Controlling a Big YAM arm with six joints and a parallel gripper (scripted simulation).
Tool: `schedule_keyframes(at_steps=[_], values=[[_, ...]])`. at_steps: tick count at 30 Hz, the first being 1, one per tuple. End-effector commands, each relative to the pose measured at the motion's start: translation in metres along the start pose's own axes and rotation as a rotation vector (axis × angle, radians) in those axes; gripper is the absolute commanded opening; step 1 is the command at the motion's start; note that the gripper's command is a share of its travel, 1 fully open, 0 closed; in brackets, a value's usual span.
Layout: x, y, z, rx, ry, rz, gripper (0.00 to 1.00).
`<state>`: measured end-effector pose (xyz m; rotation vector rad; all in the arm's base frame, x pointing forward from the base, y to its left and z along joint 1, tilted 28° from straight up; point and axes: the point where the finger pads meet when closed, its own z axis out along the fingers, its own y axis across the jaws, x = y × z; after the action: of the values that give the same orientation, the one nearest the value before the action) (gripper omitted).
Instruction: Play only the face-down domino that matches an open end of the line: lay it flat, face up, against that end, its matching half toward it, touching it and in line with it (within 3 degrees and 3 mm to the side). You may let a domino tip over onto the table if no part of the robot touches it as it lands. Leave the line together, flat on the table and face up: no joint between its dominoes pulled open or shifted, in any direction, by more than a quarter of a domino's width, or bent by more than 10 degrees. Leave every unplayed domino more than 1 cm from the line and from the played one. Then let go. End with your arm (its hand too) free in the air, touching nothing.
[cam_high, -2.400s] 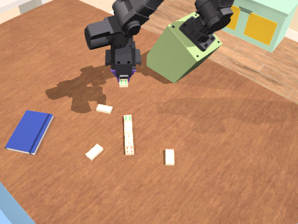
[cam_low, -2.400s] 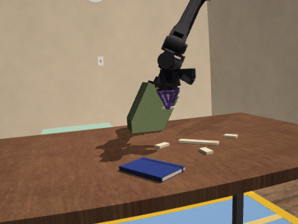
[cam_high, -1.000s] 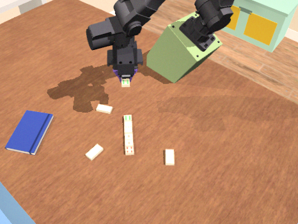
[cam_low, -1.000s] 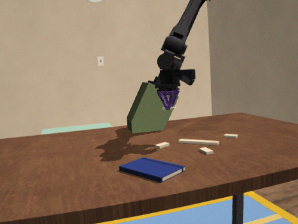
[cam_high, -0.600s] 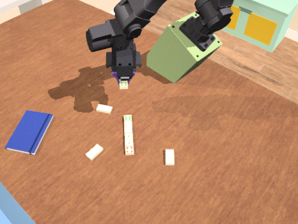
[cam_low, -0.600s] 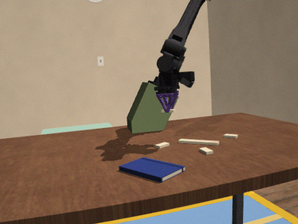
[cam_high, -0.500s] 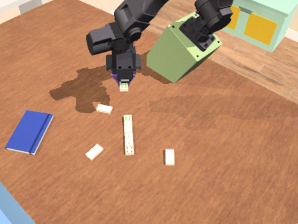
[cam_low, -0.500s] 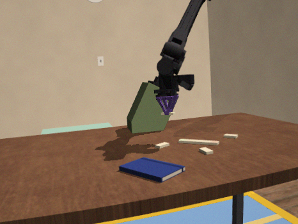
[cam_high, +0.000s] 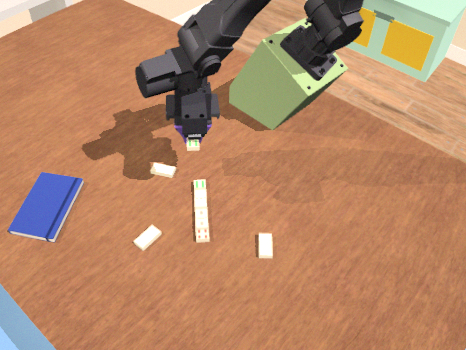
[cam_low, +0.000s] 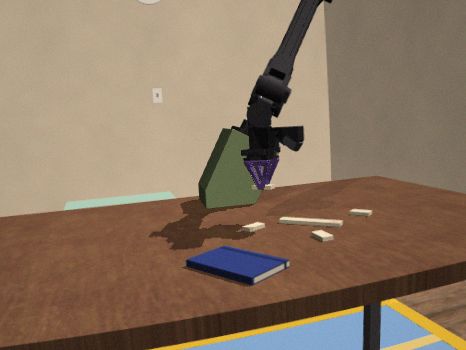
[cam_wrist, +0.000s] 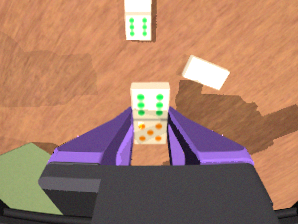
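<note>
Purple fingers of the gripper (cam_wrist: 150, 137) are clamped on one domino (cam_wrist: 150, 115), face up: six green pips on the outer half, orange pips on the half between the fingers. Only the wrist view shows those pips; the top view shows just a green-marked tip (cam_high: 194, 145) poking out under the black wrist, and the exterior view shows a pale sliver (cam_low: 269, 186) at the fingertips.

Landmark: the line (cam_high: 201, 211), flat on the wooden table (cam_high: 350, 260). It counts two dominoes as far as the top view shows, green pips at the end toward the gripper, red at the far end. The held domino hangs just short of the green end, apart from it, roughly in line, above the table per the exterior view.

Three blank-backed dominoes lie loose: one (cam_high: 163, 170) left of the line's green end, one (cam_high: 147, 237) left of its red end, one (cam_high: 265, 245) right of its red end. All three apart from the line.

One blue notebook (cam_high: 46, 205) far left of the line. One green box-shaped base (cam_high: 272, 87) beyond the green end; the exterior view shows its slanted face.
</note>
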<state>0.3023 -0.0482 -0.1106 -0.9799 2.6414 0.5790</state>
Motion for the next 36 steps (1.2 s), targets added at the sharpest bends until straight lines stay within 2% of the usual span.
schedule_keyframes(at_steps=[1, 9, 18, 26, 36], values=[[-0.002, 0.004, 0.020, -0.018, 0.005, 0.011, 0.21], [0.000, 0.003, 0.019, -0.016, 0.007, 0.004, 0.21], [-0.003, 0.007, 0.053, -0.023, 0.007, 0.017, 0.21], [-0.002, 0.006, 0.052, -0.020, 0.009, 0.007, 0.21], [-0.003, 0.012, 0.082, -0.025, 0.007, 0.022, 0.21]])
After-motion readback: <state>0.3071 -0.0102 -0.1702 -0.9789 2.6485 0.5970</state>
